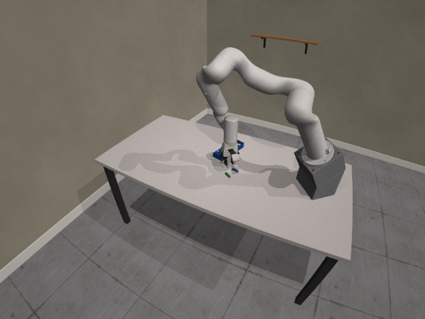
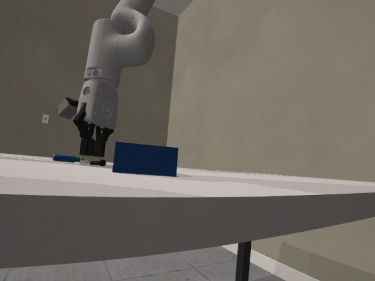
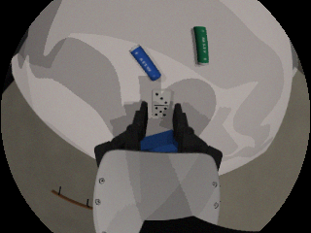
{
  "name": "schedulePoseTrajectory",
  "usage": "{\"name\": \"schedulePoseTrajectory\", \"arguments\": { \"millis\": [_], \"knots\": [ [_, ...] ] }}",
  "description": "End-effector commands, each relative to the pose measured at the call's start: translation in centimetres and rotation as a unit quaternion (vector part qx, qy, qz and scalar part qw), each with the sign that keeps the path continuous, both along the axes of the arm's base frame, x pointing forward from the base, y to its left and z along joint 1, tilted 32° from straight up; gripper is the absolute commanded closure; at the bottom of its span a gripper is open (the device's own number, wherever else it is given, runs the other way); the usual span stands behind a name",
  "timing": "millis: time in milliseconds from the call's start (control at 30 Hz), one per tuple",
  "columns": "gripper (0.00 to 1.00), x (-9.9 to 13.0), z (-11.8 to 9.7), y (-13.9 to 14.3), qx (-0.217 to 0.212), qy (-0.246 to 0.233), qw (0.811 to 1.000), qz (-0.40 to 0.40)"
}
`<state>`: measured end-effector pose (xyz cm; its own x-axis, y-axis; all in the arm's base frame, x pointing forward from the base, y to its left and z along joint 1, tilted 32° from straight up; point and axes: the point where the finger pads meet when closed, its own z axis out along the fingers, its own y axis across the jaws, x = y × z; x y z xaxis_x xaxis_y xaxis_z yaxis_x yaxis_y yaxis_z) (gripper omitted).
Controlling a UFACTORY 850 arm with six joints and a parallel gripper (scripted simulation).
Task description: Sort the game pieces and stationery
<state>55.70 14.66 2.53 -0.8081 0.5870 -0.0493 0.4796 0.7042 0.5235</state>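
Note:
A white domino (image 3: 162, 103) with black pips lies flat on the table. My gripper (image 3: 160, 110) hangs just above it, part open with nothing between the fingers, which line up with the domino's near end. It also shows in the side view (image 2: 92, 150) a little above the table, and in the overhead view (image 1: 230, 161). A blue bin (image 2: 145, 158) stands right beside the gripper; its letter is not visible. A small blue bar (image 3: 146, 62) and a green bar (image 3: 201, 45) lie beyond the domino.
A black bolt (image 2: 98, 162) lies on the table between the gripper and the blue bins. The arm's grey base (image 1: 319, 171) stands at the table's right side. I see two bins.

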Motion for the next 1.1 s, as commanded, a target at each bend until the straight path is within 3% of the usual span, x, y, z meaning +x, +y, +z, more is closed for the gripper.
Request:
{"name": "schedulePoseTrajectory", "arguments": {
  "millis": [0, 867, 900, 1067],
  "knots": [
    [0.59, 0.3, -0.3, 0.2, 0.000, -0.001, 1.000, 0.000],
    [0.59, 0.7, -1.3, 0.6, 0.000, -0.001, 1.000, 0.000],
    [1.00, 0.7, -1.3, 0.6, 0.000, -0.001, 1.000, 0.000],
    [1.00, 0.7, -1.3, 0.6, 0.000, -0.001, 1.000, 0.000]
  ]
}}
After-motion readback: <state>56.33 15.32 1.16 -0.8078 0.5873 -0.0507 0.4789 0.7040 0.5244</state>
